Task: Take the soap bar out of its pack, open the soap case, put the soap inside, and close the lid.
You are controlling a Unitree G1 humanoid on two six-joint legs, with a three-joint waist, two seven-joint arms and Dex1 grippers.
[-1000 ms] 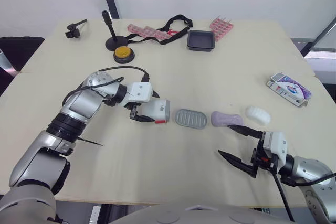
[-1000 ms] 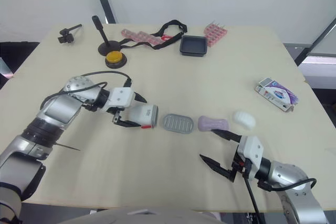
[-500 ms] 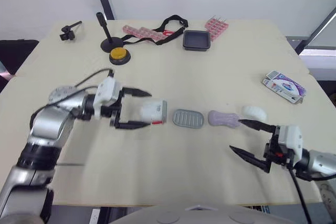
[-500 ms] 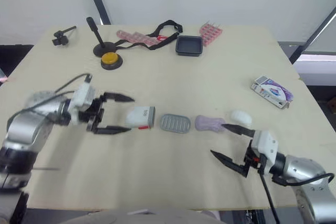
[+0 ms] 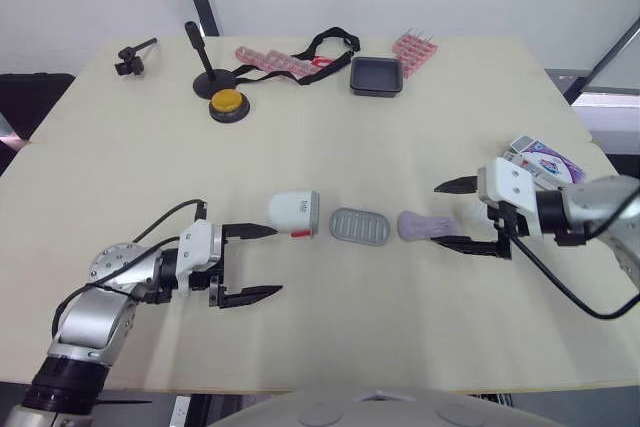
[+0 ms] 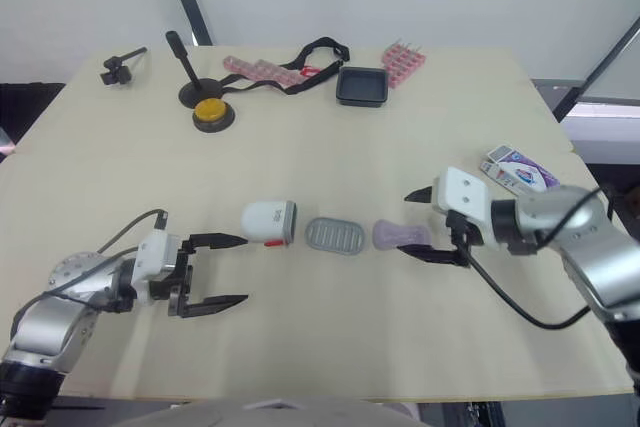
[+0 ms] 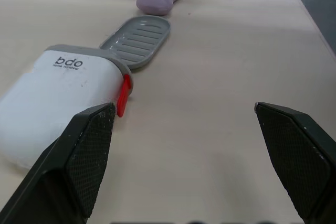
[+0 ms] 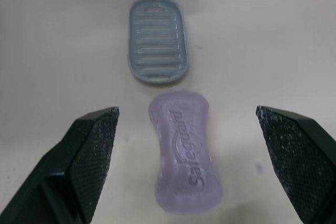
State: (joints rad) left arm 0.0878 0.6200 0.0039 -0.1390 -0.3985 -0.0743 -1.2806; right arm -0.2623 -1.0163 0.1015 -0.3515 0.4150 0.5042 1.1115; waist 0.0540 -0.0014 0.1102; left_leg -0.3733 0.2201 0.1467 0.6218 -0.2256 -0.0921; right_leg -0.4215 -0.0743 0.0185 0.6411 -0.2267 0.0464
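Note:
The purple soap bar (image 5: pixel 428 225) lies bare on the table, in a row with the grey ribbed tray insert (image 5: pixel 361 226) and the white soap case (image 5: pixel 294 212), which lies on its side. The purple-and-white soap pack (image 5: pixel 545 159) rests at the right edge. My right gripper (image 5: pixel 440 215) is open, its fingers either side of the soap's right end; in the right wrist view the soap (image 8: pixel 186 150) lies between them untouched. My left gripper (image 5: pixel 272 261) is open and empty, just in front and to the left of the case (image 7: pixel 58 103).
At the back stand a yellow button (image 5: pixel 230 103), a black stand (image 5: pixel 205 57), a black square tray (image 5: pixel 377 76), pink packs (image 5: pixel 273 59) with a black strap, and a small clamp (image 5: pixel 136 55). Bare tabletop lies in front of the row.
My left gripper has drawn back from the white case toward the front left. My right gripper has moved from just in front of the soap up to its right end.

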